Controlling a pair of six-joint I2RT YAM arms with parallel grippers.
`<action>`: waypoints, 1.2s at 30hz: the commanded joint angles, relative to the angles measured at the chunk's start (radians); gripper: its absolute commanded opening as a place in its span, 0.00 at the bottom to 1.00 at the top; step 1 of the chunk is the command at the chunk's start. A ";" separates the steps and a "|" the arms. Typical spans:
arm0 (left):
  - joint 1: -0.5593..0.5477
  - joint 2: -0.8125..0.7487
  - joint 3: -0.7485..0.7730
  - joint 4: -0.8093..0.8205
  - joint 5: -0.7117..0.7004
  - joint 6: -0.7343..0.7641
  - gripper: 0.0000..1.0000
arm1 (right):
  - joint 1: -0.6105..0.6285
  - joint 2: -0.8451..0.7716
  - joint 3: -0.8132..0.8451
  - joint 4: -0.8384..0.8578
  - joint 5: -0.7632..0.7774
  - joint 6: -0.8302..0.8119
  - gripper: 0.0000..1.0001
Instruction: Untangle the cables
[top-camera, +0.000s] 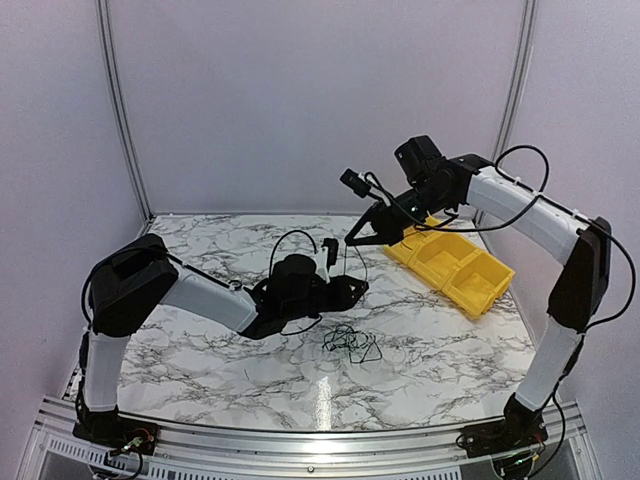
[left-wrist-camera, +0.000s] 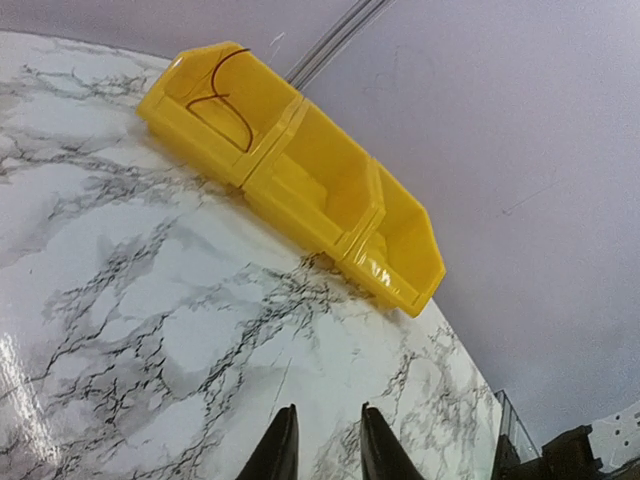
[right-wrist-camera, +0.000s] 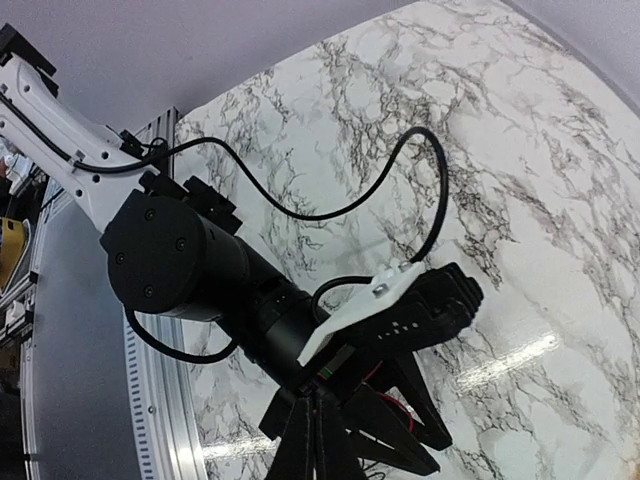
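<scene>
A tangle of thin black cables (top-camera: 350, 343) lies on the marble table at centre. My right gripper (top-camera: 350, 241) is raised above it and shut, and a thin cable (top-camera: 346, 262) hangs from its tip toward the tangle. In the right wrist view its fingers (right-wrist-camera: 318, 440) are pressed together, and the cable between them is too thin to make out. My left gripper (top-camera: 360, 288) is low over the table just left of the hanging cable. In the left wrist view it (left-wrist-camera: 325, 440) is open and empty. One more cable (left-wrist-camera: 225, 100) lies in the end compartment of the yellow bin (left-wrist-camera: 300, 215).
The yellow three-compartment bin (top-camera: 478, 300) stands at the right back of the table. The left arm's wrist (right-wrist-camera: 200, 270) is directly below the right gripper. Grey walls enclose the table on three sides, and an aluminium rail (top-camera: 300, 445) runs along the near edge.
</scene>
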 joint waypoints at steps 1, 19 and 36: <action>0.000 0.036 -0.034 -0.080 0.051 -0.002 0.21 | -0.074 -0.107 0.171 0.257 -0.087 0.181 0.00; 0.002 -0.038 -0.125 -0.082 0.041 0.054 0.30 | -0.233 -0.093 0.475 0.384 0.076 0.260 0.00; 0.051 -0.459 -0.298 -0.157 -0.095 0.091 0.57 | -0.303 -0.063 0.250 0.405 0.331 -0.013 0.00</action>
